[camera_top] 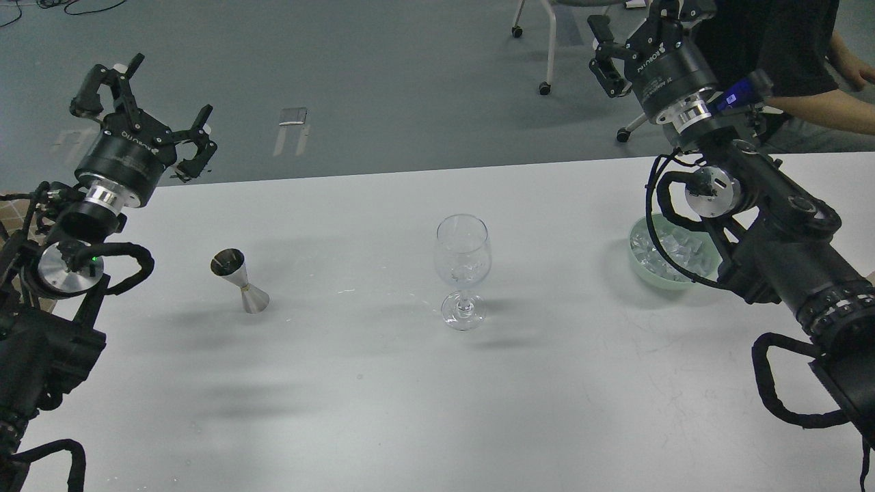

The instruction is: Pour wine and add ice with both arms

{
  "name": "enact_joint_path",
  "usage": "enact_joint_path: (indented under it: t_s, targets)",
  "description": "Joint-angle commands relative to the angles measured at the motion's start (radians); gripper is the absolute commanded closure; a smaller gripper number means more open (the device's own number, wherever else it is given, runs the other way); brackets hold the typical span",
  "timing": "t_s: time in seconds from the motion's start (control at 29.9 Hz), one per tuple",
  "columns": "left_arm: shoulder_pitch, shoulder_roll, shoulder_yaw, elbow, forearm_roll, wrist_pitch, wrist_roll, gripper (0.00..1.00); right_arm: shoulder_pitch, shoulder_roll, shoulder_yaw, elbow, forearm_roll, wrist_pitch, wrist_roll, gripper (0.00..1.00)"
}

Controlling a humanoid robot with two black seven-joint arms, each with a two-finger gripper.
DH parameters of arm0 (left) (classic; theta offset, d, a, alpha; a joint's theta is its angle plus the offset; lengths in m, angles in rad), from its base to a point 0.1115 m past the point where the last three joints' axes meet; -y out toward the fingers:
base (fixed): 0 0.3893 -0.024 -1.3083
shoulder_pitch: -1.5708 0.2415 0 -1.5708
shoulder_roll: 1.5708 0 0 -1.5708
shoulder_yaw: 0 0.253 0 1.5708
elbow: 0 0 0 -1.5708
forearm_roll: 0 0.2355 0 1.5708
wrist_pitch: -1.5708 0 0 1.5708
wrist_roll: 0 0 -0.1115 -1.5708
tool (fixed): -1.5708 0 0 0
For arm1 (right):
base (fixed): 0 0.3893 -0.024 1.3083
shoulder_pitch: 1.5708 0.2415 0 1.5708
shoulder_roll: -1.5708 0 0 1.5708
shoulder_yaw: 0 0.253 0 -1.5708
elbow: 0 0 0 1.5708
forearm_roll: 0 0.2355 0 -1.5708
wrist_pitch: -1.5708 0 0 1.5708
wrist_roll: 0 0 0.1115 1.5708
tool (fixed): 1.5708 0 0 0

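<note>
A clear stemmed wine glass stands upright at the table's middle, with faint glints low in its bowl; I cannot tell liquid from ice there. A steel double-cone jigger stands to its left; any wine in it does not show. Ice cubes fill a pale green bowl at the right, partly hidden by my right arm. My left gripper is open and empty, raised beyond the table's far left edge. My right gripper is open and empty, high above the far right edge, its top cut off by the frame.
The white table spreads toward me. A person in a dark top sits behind the far right edge, an arm reaching right. Chair legs on castors stand on the grey floor behind.
</note>
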Motion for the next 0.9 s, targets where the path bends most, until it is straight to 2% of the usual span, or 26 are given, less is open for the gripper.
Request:
enact_joint_path:
  t_s: [0.0, 0.07, 0.27, 0.5, 0.87]
  targets:
    - [-0.004, -0.007, 0.009, 0.023, 0.013, 0.007, 0.005, 0.02, -0.001, -0.005, 0.001, -0.003, 0.002, -0.001, 0.000, 0.00]
    - [-0.002, -0.005, 0.009, 0.025, 0.011, 0.032, -0.010, 0.02, -0.002, -0.001, -0.002, 0.001, 0.000, -0.001, 0.000, 0.00]
    - [-0.013, 0.001, 0.011, 0.030, 0.017, 0.000, -0.010, 0.02, -0.013, 0.001, -0.002, 0.000, 0.000, 0.000, 0.000, 0.00]
    - [-0.016, 0.000, 0.009, 0.049, 0.026, 0.000, -0.018, 0.02, -0.012, 0.001, -0.006, 0.000, -0.001, 0.004, 0.000, 0.00]
    - [-0.016, 0.012, 0.016, 0.048, 0.022, 0.000, -0.001, 0.02, -0.010, -0.008, -0.009, -0.008, -0.001, 0.004, 0.000, 0.00]
